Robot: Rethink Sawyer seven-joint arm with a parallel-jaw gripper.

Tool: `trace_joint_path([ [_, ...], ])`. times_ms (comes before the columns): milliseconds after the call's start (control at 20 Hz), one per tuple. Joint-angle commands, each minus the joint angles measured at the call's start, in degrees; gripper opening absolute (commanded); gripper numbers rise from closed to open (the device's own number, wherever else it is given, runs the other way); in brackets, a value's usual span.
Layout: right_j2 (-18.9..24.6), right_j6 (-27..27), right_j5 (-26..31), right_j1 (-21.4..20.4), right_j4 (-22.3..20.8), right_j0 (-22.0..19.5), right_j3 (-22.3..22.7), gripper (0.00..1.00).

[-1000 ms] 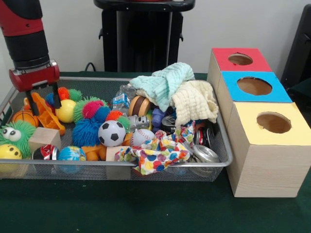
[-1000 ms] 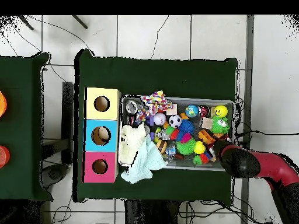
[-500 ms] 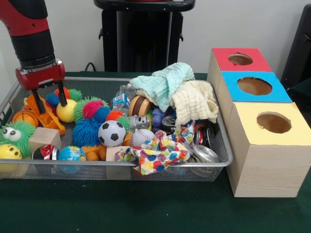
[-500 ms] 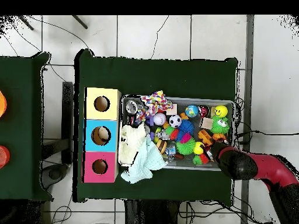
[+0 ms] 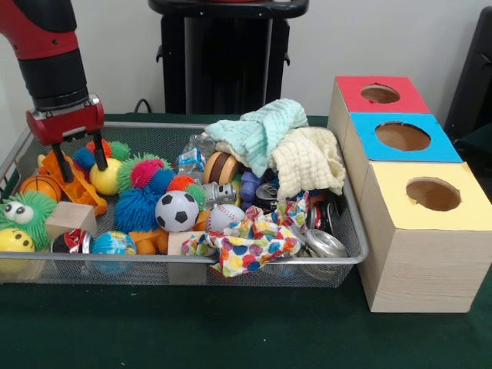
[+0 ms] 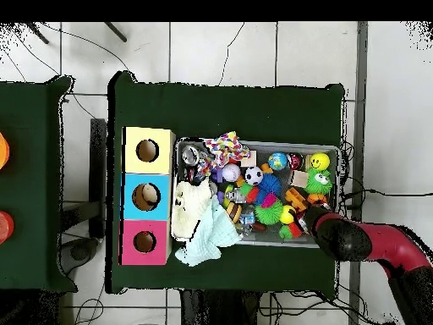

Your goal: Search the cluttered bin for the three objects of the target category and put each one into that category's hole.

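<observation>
My gripper [image 5: 83, 163] hangs open over the far left corner of the wire mesh bin [image 5: 192, 261], its fingertips just above an orange plastic toy [image 5: 73, 184] and beside a yellow ball [image 5: 105, 177]. Nothing sits between the fingers. The bin holds a soccer ball [image 5: 177, 211], a baseball [image 5: 224, 217], a small basketball [image 5: 38, 187], spiky rubber toys, cans and wooden blocks. A mint cloth [image 5: 261, 127], a cream cloth [image 5: 307, 161] and a patterned cloth [image 5: 250, 244] cover the right part. In the overhead view the arm [image 6: 364, 241] hides the gripper.
Three wooden boxes with round holes stand in a row to the right of the bin: red-topped [image 5: 350, 88] farthest, blue-topped [image 5: 442, 150] in the middle, yellow-topped [image 5: 388, 192] nearest. The green table cover [image 5: 231, 330] runs in front of the bin. The robot's black pedestal stands behind the bin.
Over the last second the gripper kept its height and shifted right along the bin's far left side. It stayed open. The orange plastic toy has moved slightly right.
</observation>
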Motion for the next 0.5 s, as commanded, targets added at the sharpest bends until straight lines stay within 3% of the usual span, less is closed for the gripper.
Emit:
trace_joint_path([
  [50,-3.2,-3.84,0.74,3.95,-2.62,0.8,-3.02,1.0],
  [500,-3.83,-3.97,-0.05,5.97,-3.83,1.72,-5.11,1.0],
])
